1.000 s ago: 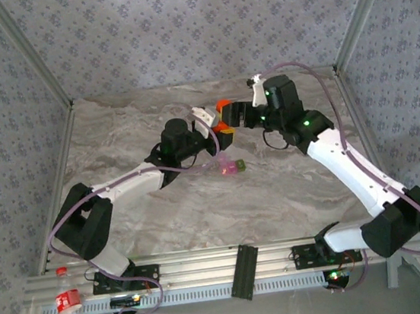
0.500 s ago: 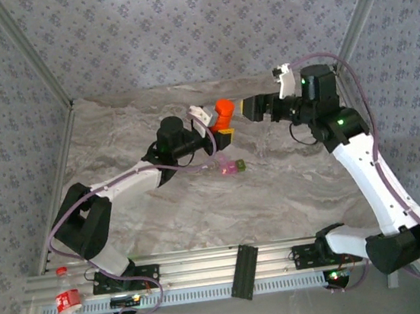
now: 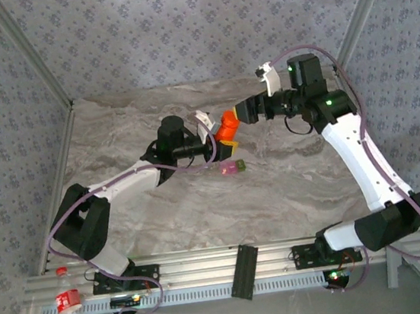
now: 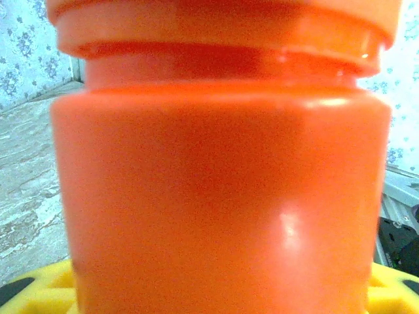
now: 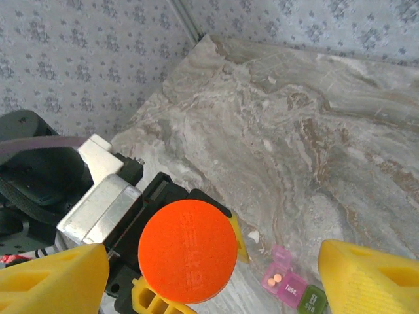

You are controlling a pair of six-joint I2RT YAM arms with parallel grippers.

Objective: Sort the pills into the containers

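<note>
Since half a second ago your right gripper [image 3: 244, 112] has come back toward the orange bottle [image 3: 227, 127]. The bottle itself now leans with its top to the right, where before it stood more upright. The left arm has stayed almost in its place.

Your left gripper [image 3: 224, 134] is clenched on the orange bottle and holds it over the table [image 3: 155, 210], in the far half, near the middle. In the left wrist view the bottle stands very close to the lens, with the yellow pads [image 4: 46, 282] low at both its sides.

Your right gripper is released. In the right wrist view its two yellow fingers [image 5: 52, 278] stand wide apart, one on each side of the round orange cap [image 5: 188, 250]. The right one is well apart from the cap. The cap sits on the bottle.

The containers [image 3: 233, 168] lie on the table just on the near side of the bottle, and no gripper touches them. In the right wrist view two small orange pills [image 5: 277, 279] show in the pink compartment [image 5: 283, 252], and the green compartment [image 5: 313, 301] is joined to it.
</note>
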